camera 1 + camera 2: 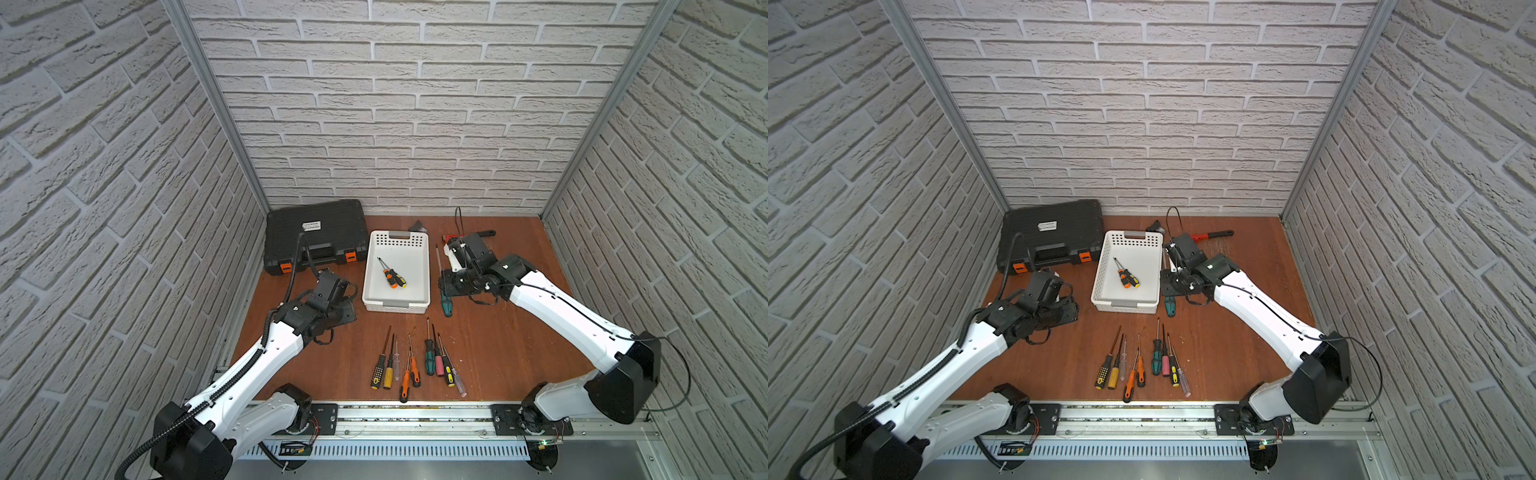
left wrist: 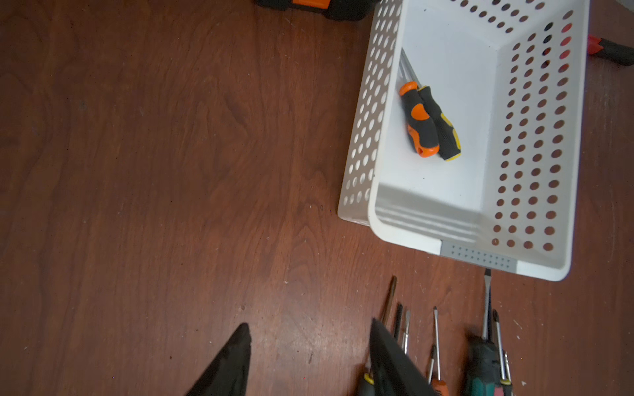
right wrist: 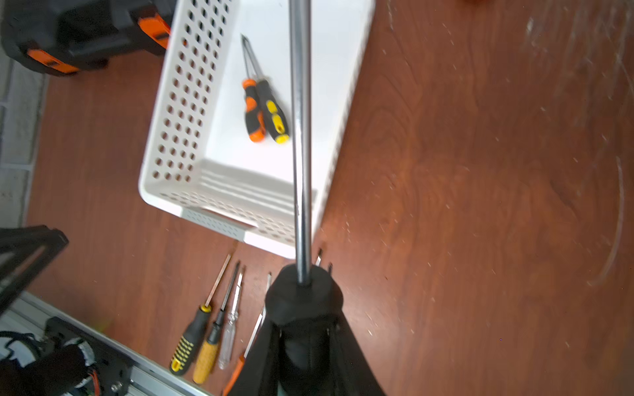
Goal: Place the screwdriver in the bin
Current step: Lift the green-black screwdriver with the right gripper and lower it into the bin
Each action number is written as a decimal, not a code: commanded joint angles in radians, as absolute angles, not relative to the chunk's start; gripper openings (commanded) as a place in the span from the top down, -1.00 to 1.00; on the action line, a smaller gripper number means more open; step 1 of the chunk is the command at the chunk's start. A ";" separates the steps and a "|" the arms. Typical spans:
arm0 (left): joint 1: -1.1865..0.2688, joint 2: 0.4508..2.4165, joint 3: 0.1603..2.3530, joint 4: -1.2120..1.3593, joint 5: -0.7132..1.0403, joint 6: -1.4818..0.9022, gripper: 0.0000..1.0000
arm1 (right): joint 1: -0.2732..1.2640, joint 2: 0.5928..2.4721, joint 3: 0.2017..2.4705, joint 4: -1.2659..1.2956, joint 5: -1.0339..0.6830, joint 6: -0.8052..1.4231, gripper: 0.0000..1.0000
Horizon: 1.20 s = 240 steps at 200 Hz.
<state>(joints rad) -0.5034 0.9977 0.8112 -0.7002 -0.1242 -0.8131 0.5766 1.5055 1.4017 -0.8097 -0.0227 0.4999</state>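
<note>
Gripping: the green-handled screwdriver [image 3: 301, 137] is pinched at the dark front of its handle by the right gripper [image 3: 303, 320], with the jaws pressed against it from both sides.
Screwdriver position: it is held just beside the right long wall of the bin [image 1: 396, 307], outside it and roughly parallel to it, tip toward the brick backdrop. Whether it is fully clear of the table [image 1: 498, 353] cannot be told for sure.
Bin contents: an orange-and-black screwdriver [image 3: 254, 113] and a yellow-and-black screwdriver [image 3: 274, 116] are seen lying side by side, touching, on the bin floor.
Left gripper [image 2: 310, 327]: the fingers are spread, nothing is held between them, and bare table is seen beneath, to the left of the bin.
Step judged: the carry is being made. A sideways shift over the rim and a release are yet to be done.
Risk, rim strike: if too little height is gained before the sideways move, the long shaft can be caught on the rim and the light bin shoved or tipped.
Risk, swivel: the tool is gripped at one end only, so it can be levered round in the jaws by its own shaft and the tip dropped.
Risk, length: the tool looks nearly as long as the bin. If it is released askew, it can be left propped on an end wall.
Risk, early release: the tool can be dropped onto the table beside the bin and rolled toward the row of screwdrivers [image 1: 415, 365].
</note>
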 commanded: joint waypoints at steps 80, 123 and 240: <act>-0.448 0.908 0.777 -0.749 -0.153 -0.811 -0.14 | 0.575 2.024 1.885 -0.784 -0.049 0.299 0.89; -0.427 0.891 0.749 -0.737 -0.141 -0.814 -0.15 | 0.574 2.095 1.883 -0.761 0.011 0.297 0.89; -0.384 0.893 0.718 -0.703 -0.092 -0.802 -0.15 | 0.551 2.233 1.926 -0.812 0.034 0.354 0.89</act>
<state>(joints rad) -0.3962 0.9058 0.7368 -0.7330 -0.1036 -0.8089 0.5636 2.2276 1.8870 -0.8047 0.0296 0.3336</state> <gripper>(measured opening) 0.576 0.235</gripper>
